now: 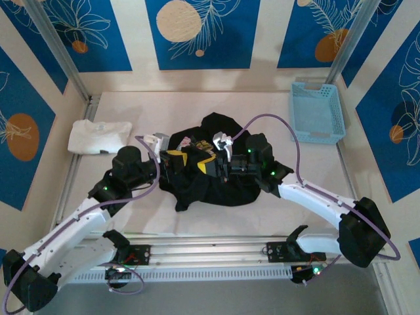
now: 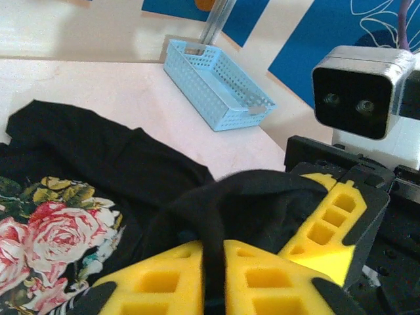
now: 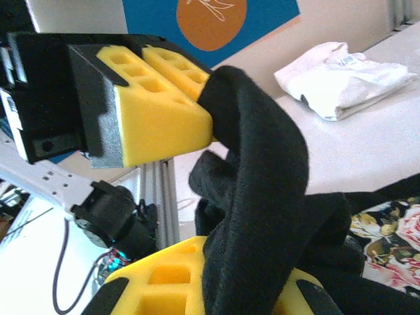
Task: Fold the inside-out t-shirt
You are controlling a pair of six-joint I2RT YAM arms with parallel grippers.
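Observation:
The inside-out t-shirt point(image 1: 213, 190) is black and lies crumpled in the middle of the table, with a rose print point(image 2: 46, 243) showing on one part. A ridge of its cloth point(image 3: 262, 170) is lifted between the two grippers, which meet tip to tip over the heap. My left gripper point(image 1: 180, 161) is slightly open around that fold, and in the left wrist view point(image 2: 223, 256) a black strip runs down between its yellow pads. My right gripper point(image 1: 209, 164) is shut on the same bunch from the other side point(image 3: 246, 275). Its yellow fingers point(image 2: 328, 220) stand just beyond the fold.
A folded white t-shirt point(image 1: 98, 136) lies at the table's left side. A light-blue basket point(image 1: 317, 111) stands at the back right corner. The metal rail point(image 1: 210, 252) with the arm bases runs along the near edge. Bare tabletop point(image 1: 262, 105) lies behind the black shirt.

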